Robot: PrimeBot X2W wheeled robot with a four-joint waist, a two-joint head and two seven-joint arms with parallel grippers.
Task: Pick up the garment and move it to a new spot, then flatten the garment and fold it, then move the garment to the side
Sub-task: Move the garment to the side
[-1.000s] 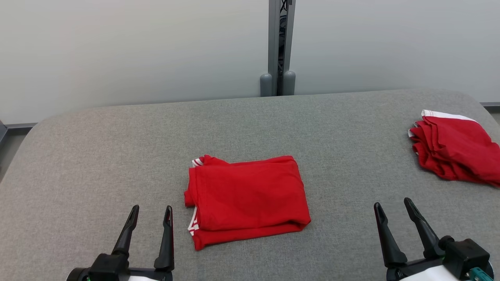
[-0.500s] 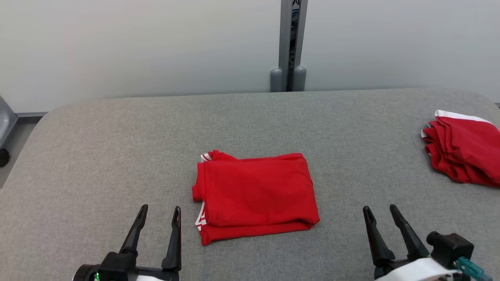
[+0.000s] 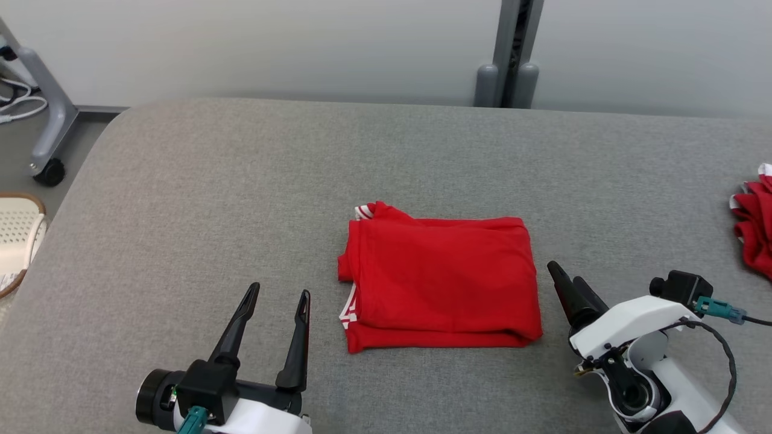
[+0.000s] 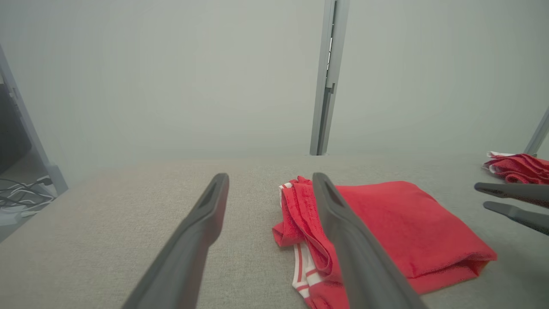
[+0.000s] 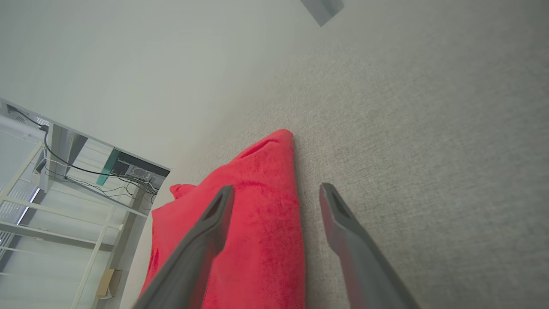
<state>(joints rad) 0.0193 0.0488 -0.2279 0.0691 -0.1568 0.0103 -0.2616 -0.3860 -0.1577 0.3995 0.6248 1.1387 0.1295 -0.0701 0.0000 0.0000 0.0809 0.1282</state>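
Right end effector [image 3: 564, 274] rolled on edge, closed in on folded red cloth garment [image 3: 443, 277]; head camera panned.
Both end effectors wide open, empty. Garment just left of right tips, right of left end effector [image 3: 280, 290], on grey fabric worktop [image 3: 241, 181]. Fold looks done; side move next. No readable writing.

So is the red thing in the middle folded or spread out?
Folded: the red garment lies in a compact rectangle, with stacked layers showing at its white-striped edge.
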